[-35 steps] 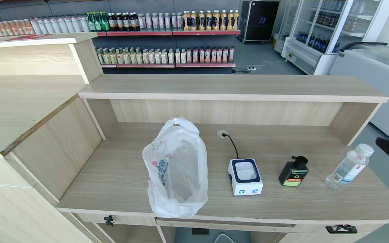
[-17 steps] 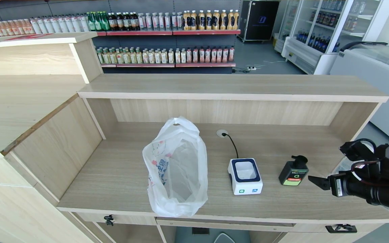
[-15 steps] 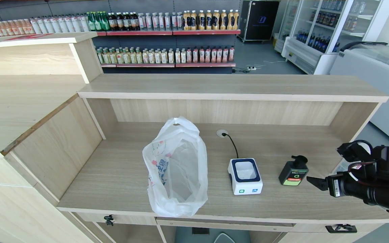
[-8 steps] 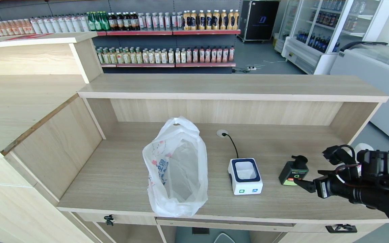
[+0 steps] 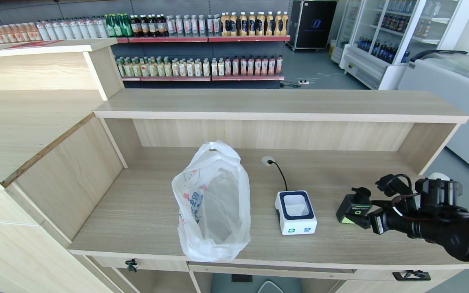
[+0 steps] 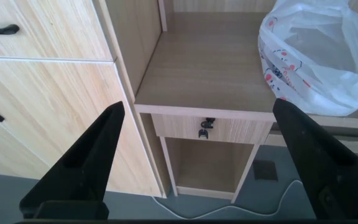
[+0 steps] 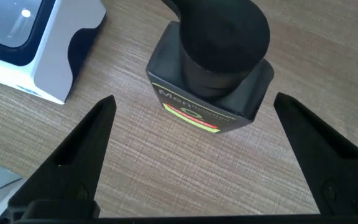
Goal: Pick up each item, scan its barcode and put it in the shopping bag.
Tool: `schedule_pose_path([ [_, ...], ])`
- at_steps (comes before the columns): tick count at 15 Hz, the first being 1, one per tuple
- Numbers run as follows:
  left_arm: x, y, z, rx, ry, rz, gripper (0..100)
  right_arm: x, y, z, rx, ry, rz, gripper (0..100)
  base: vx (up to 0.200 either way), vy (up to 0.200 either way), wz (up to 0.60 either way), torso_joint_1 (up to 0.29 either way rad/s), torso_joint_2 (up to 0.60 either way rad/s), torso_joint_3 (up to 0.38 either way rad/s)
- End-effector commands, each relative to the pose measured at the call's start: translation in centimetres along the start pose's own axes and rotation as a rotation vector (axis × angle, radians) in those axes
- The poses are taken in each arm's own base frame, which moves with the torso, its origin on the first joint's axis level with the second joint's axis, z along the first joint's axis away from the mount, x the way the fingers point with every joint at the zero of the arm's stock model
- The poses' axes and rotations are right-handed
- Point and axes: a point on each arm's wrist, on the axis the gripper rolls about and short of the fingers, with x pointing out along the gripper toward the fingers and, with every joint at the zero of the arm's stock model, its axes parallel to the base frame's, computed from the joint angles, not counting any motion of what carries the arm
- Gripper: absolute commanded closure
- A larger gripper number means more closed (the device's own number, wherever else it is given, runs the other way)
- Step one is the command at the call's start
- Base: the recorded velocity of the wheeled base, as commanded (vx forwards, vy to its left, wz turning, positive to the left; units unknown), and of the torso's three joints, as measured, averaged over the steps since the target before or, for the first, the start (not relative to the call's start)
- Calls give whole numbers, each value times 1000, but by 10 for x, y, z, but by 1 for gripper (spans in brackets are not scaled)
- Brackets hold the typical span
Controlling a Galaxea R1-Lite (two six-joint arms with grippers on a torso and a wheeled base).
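Right gripper [image 7: 194, 98]: hangs low over the right end of the counter [image 5: 145, 211], with both fingers [image 7: 73, 168] spread wide apart. Reaches with the tips to either side of the dark pump bottle [image 7: 210, 74], with a clear gap on each side. Clamps nothing.

Dark pump bottle [image 5: 354, 207]: stands upright on the counter, near the scanner [image 5: 295, 211] on its right side, not touching it.

Scanner: sits in the middle of the counter, window facing up, with a black cable [image 5: 280, 175] running back to a hole in the top.

Shopping bag [image 5: 212, 203]: stands on the counter left of the scanner and apart from it, mouth open upward. White, with a printed pattern on the side.

Clear bottle [image 5: 438, 176]: mostly hidden behind the right arm, at the far right of the counter. Shows a white cap.

Left gripper [image 6: 199, 107]: is held high in front of the counter's near left corner, fingers wide apart, holding nothing. Faces the drawer [image 6: 205, 127] under the counter edge, with a key in its lock.
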Motion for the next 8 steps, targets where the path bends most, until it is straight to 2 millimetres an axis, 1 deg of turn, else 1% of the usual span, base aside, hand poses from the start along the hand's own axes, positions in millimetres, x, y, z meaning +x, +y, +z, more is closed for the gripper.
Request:
schedule_pose_path([
  [1, 0, 0, 0, 1, 1, 1, 0, 8, 0, -4, -7, 5, 25, 0, 0, 0, 0, 0, 0, 0],
  [8, 0, 0, 0, -1, 1, 1, 0, 25, 0, -12, -67, -26, 99, 0, 0, 0, 0, 0, 0, 0],
])
